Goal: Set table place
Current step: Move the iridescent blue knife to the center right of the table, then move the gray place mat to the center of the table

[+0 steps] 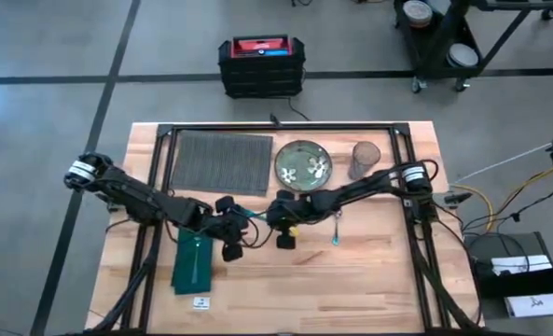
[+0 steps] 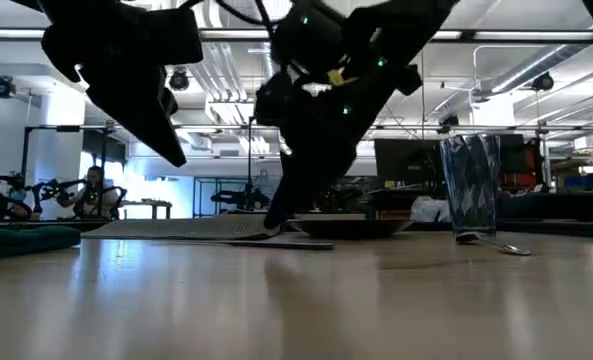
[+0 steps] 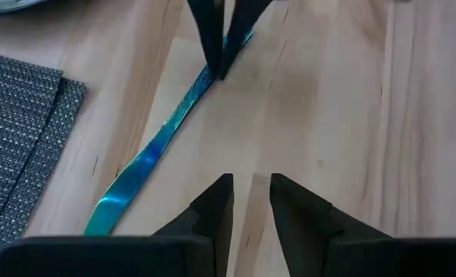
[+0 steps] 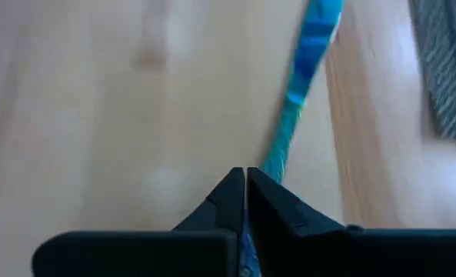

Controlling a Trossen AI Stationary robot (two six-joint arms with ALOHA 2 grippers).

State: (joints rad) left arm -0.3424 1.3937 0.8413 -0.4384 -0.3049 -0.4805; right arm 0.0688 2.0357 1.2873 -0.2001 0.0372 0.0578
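A long, flat, shiny blue-teal utensil (image 3: pixel 147 158) lies on the light-wood table (image 1: pixel 369 280), just near of the dark grey ribbed placemat (image 1: pixel 220 161). My right gripper (image 4: pixel 245 185) is shut on one end of it, at the table's middle (image 1: pixel 276 217). My left gripper (image 3: pixel 251 204) stands open a little to the left (image 1: pixel 241 229), above the table and facing the utensil, with nothing between its fingers. In the low view the right gripper's fingers (image 2: pixel 276 215) reach down to the tabletop. My right gripper pinches the utensil's end (image 3: pixel 221 68) between its two fingers, which slant down from the table's right side and run roughly along the utensil. The rest of the utensil stretches away toward the placemat, and its free end (image 3: pixel 104 215) lies on the wood.
A plate with white flowers (image 1: pixel 302 166) and a drinking glass (image 1: pixel 365 159) stand right of the placemat at the far side. A second utensil (image 1: pixel 336 229) lies near of the plate. A dark green napkin (image 1: pixel 192 261) and a small card (image 1: pixel 201 301) lie near left.
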